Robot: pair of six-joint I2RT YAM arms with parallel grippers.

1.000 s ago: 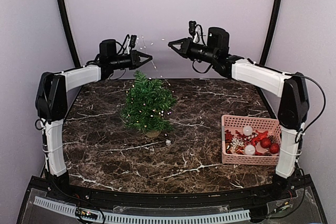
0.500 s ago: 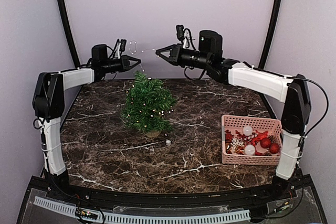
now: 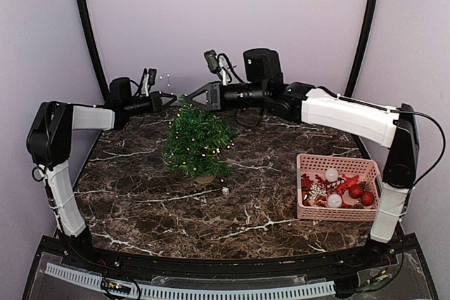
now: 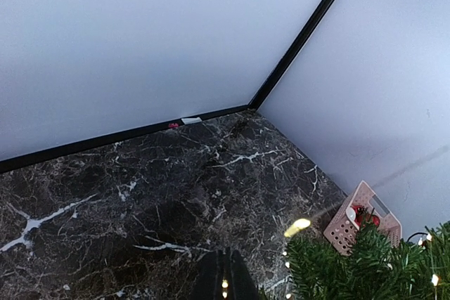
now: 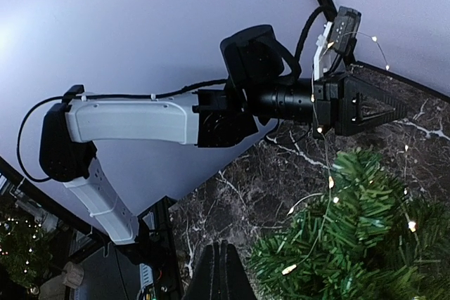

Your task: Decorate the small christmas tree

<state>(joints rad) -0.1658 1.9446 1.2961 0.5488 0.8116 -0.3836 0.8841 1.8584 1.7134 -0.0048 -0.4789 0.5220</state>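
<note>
Nearest, at the right of the marble table (image 3: pixel 281 131), a pink basket (image 3: pixel 334 159) of ornaments is seen, well apart from either gripper. Farther in and left of centre, the small christmas tree (image 3: pixel 198 142) is stood upright on its tan pot (image 3: pixel 205 178). Its long axis is vertical and its tip is pointed straight up. Just beyond and above that tip the two grippers are found nose to nose. The left gripper (image 3: pixel 171 96) is held just left of the tip, while the right gripper (image 3: pixel 186 101) is almost over it and is judged the nearer. Both pairs of jaws are seen pressed together. A string of lights (image 5: pixel 320 130) is draped from beside the left gripper down onto the branches. Whether the fine wire is pinched by either gripper cannot be told. The tree lies below both grippers, so any winding is judged to call for a descent around that vertical axis.
</note>
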